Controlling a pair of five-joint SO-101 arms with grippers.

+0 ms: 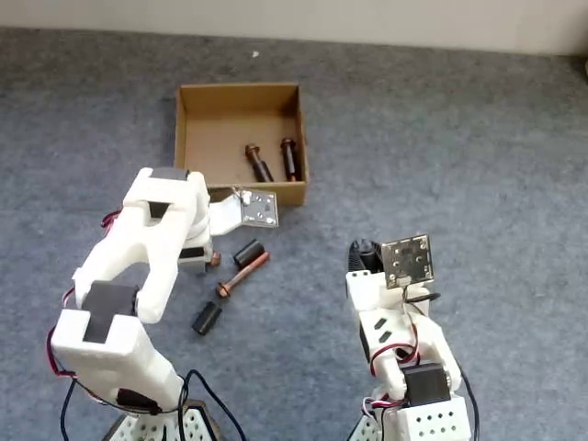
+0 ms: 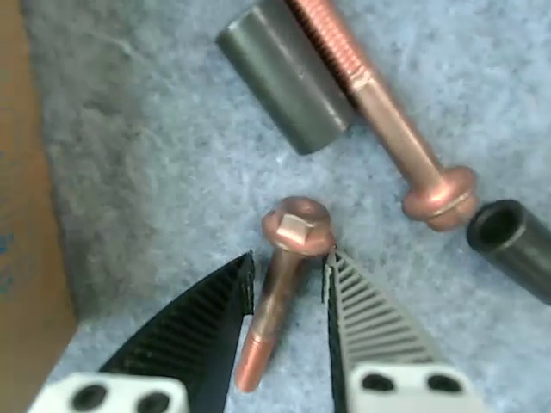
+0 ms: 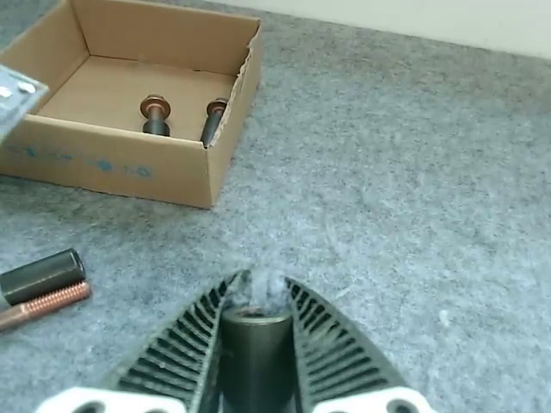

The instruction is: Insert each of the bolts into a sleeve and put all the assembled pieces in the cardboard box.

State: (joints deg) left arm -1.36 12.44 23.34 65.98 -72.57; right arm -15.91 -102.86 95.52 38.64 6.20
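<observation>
While the bolt (image 2: 297, 228) lies on the tabletop (image 2: 155, 172) at 6 o'clock from the cardboard box (image 1: 184, 129), straddled by the spread fingers (image 2: 207, 310) of the left gripper (image 2: 288, 262), it is best pinched mid-shank. A sleeve (image 3: 256, 344) is clamped by the right gripper (image 3: 263, 288).

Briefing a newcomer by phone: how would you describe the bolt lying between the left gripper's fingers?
Find the cardboard box on the grey carpet; loose parts lie beside it. The short bolt sits between the fingers of the left gripper, copper like the long bolt nearby, but shorter.
</observation>
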